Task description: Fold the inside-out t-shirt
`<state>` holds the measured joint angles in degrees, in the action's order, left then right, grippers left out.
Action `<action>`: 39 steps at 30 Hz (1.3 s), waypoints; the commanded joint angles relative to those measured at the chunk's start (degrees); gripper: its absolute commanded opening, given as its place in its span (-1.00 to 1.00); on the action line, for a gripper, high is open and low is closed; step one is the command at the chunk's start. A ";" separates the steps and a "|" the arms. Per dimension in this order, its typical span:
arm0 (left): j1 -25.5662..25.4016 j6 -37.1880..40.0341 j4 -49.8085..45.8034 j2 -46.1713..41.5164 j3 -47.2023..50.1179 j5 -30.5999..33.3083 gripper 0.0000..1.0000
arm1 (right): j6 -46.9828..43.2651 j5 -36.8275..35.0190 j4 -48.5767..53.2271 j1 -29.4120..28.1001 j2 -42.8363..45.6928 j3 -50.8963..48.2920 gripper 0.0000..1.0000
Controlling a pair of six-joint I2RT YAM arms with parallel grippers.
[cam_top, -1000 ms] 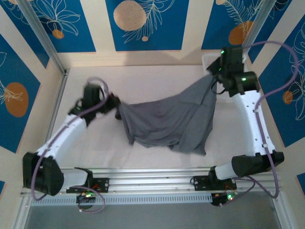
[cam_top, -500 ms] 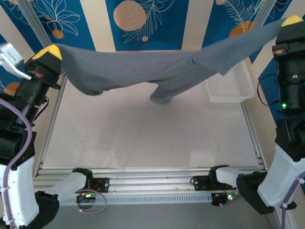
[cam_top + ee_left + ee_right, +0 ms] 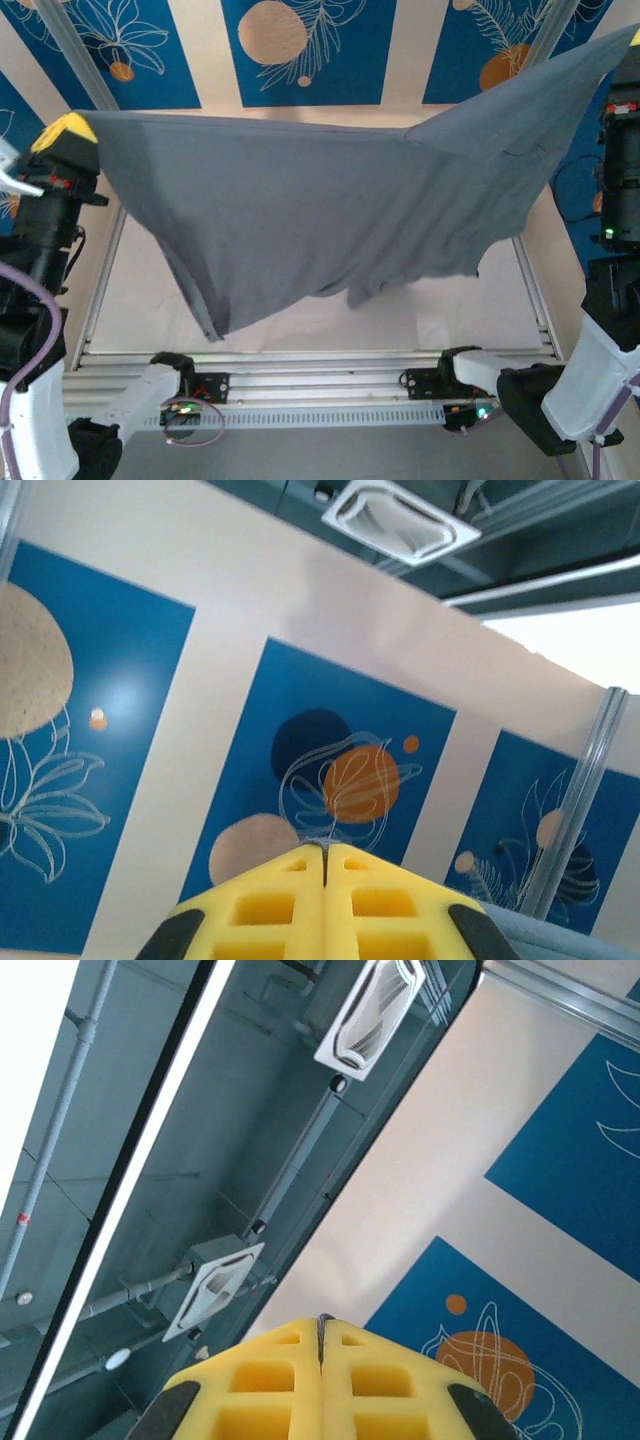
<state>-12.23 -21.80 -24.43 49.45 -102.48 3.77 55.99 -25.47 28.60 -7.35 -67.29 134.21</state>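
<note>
Yellow pads (image 3: 285,905) shut tight on both arms, inside-out t-shirt (image 3: 330,220) strung up btwn them.
Left gripper (image 3: 325,848) & right gripper (image 3: 320,1318): jaws pressed together, no gap at the tips. From above, each is clamped on one end of the shirt, left over the worktop's (image 3: 400,320) left edge, right higher, over the right edge. Cloth spreads wide in the air across the worktop, lower edge sagging toward the near edge; can't tell if it touches.

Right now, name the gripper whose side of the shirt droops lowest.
The left gripper: the inside-out t-shirt sags to a long point on its side, while toward the right gripper the cloth tapers up short.
</note>
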 commanded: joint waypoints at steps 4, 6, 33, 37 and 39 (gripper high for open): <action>0.28 1.48 6.36 1.00 -4.14 -6.76 -1.00 | -0.66 0.76 -7.84 0.41 0.58 3.09 -1.00; 0.33 0.89 9.97 1.15 -4.14 -13.03 -1.00 | 0.10 1.68 -7.60 0.46 0.49 4.65 -1.00; 5.62 3.96 5.42 35.42 2.94 1.69 -1.00 | 2.31 -0.40 -0.77 -2.75 -38.94 2.41 -1.00; 10.01 -1.23 5.54 50.12 0.17 -0.10 -0.49 | 1.83 6.40 -0.42 -2.71 -60.14 19.43 -0.35; 12.07 -2.08 4.34 58.85 -6.29 -5.55 0.20 | -1.03 11.87 1.20 -2.19 -73.61 36.31 0.60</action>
<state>-3.11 -20.60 -20.78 101.86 -102.37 2.11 56.82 -20.23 29.61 -10.11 -131.37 156.24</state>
